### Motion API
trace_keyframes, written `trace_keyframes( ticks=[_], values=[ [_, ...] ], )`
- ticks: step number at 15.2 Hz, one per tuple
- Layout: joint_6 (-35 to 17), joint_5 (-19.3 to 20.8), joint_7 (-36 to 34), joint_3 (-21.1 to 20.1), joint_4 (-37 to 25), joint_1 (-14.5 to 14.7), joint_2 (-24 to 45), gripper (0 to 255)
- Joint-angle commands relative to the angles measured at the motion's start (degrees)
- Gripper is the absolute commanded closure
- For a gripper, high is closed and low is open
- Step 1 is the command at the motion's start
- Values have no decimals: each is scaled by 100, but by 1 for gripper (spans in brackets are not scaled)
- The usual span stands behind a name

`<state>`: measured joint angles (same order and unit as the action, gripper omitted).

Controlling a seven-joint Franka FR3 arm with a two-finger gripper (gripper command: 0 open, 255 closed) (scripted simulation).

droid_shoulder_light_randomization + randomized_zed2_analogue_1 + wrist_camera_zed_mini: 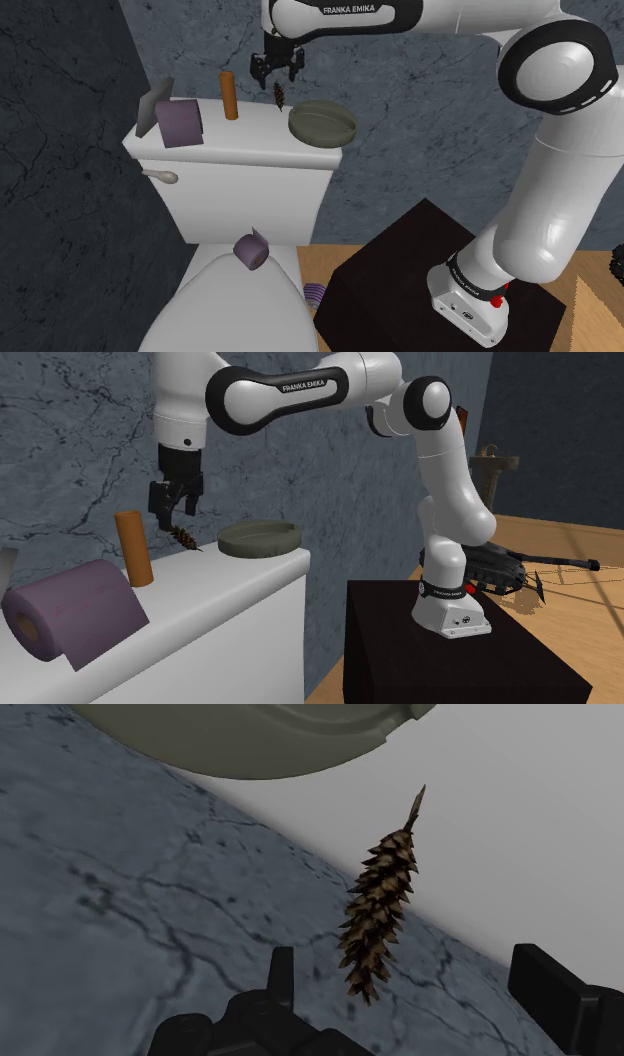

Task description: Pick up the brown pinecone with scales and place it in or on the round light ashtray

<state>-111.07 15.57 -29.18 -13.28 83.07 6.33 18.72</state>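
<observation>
I have one arm on this rig, and its gripper (pixel 275 74) hangs just above the back of the white toilet tank lid (pixel 235 152), fingers spread apart and holding nothing. In the wrist view both fingers (pixel 283 976) stand wide of each other with the pinecone (pixel 380 909) between them, and neither one touches it. I count one pinecone (pixel 278 95), brown and scaly with a thin stem tip. It sits on the tank lid near its rear edge by the marbled wall, directly under the gripper (pixel 172 512). I count one ashtray (pixel 322 123), round and a dull grey-green, on the same lid toward the shoulder view's right. It is near the pinecone (pixel 184 537) but apart from it. On the pinecone's other side stands one brown cylinder (pixel 229 96), upright. I see two purple paper rolls: the first roll (pixel 180 122) lies on the tank lid toward the shoulder view's left, and the second roll (pixel 251 249) rests lower down on the closed toilet lid (pixel 225 310). In the second exterior view the ashtray (pixel 260 538) lies on the lid with nothing in its bowl that I can make out.
</observation>
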Motion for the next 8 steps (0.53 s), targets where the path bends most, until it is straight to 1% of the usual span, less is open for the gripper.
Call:
trace_keyframes(
  ticks=[1, 4, 8],
  values=[
    [-161, 37, -10, 49, 140, -47, 122, 0],
    [-324, 64, -29, 53, 244, -72, 183, 0],
    [-324, 66, -31, 46, 244, -77, 183, 0]
  ],
)
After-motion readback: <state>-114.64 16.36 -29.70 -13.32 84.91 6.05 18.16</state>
